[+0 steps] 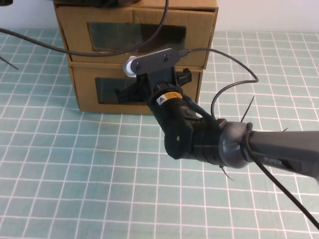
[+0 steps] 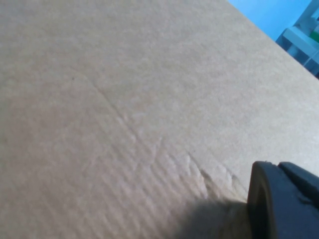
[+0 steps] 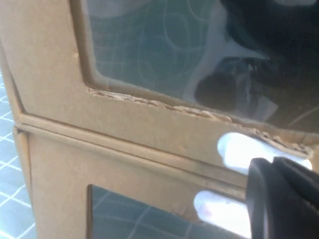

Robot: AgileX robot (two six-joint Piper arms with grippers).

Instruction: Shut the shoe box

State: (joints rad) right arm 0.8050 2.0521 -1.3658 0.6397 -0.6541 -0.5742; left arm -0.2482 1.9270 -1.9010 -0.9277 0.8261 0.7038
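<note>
Two cardboard boxes stand stacked at the far side of the bench, which is covered by a green mat with a white grid. The lower one is the shoe box; the upper box sits directly on top of it. Each front carries a wide clear-plastic window.

You will find the right pincer up against the seam between the two box fronts, with the right arm reaching in from the robot's right. In the high view its black body hides the fingertips, so you cannot tell whether it is released or clenched.

In the right wrist view, the seam between the two box fronts runs across the frame. One white tab and a second white tab lie on either side of that seam, just beside the dark pincer finger.

The left pincer shows only in the left wrist view, as a dark finger edge close to a plain cardboard surface. You cannot tell its state.
</note>
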